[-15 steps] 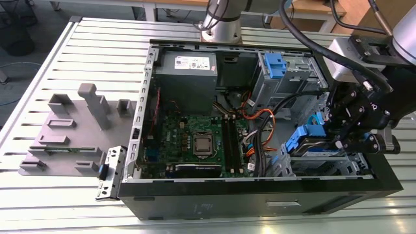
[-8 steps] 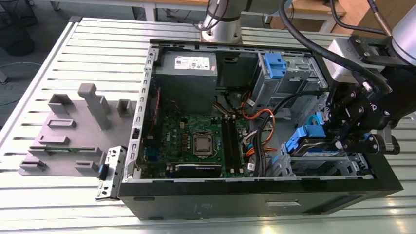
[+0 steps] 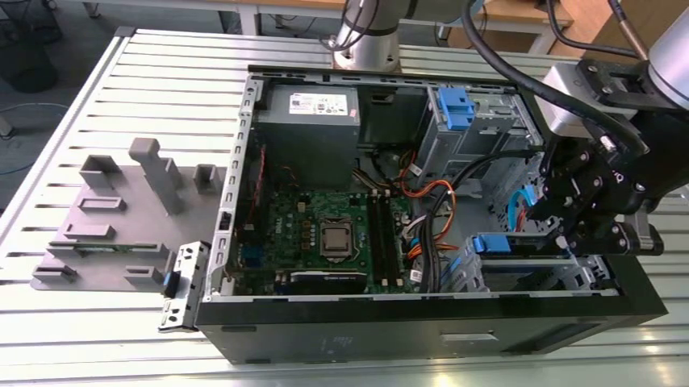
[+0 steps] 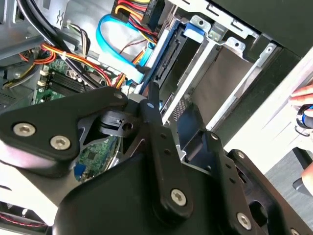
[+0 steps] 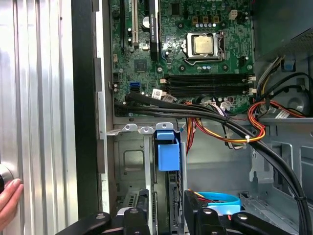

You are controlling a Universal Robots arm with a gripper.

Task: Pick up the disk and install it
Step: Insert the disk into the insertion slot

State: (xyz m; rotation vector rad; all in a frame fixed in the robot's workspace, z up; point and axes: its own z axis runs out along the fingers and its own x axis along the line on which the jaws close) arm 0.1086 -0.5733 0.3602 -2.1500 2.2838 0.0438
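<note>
Down at the case's corner, the black jointed pincer (image 5: 166, 218) straddles the disk (image 5: 166, 152), a flat drive in a glossy blue plastic bracket, standing on edge in a slot of the grey sheet-metal bay (image 5: 129, 161). Whether it is clamped on it I cannot tell. Just beside curls a flat light-blue ribbon cable (image 5: 222, 198). Beyond lie thick black round cables (image 5: 195, 113), the green circuit board (image 5: 195, 68), the open black tower case (image 3: 431, 330) and the ribbed aluminium counter (image 3: 140, 97).

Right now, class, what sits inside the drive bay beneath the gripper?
A blue carrier handle sits in a slot of the grey bay, with cables running past it. The gripper covers part of the slot, but the edge of the flat dark drive behind the handle can be seen.
</note>
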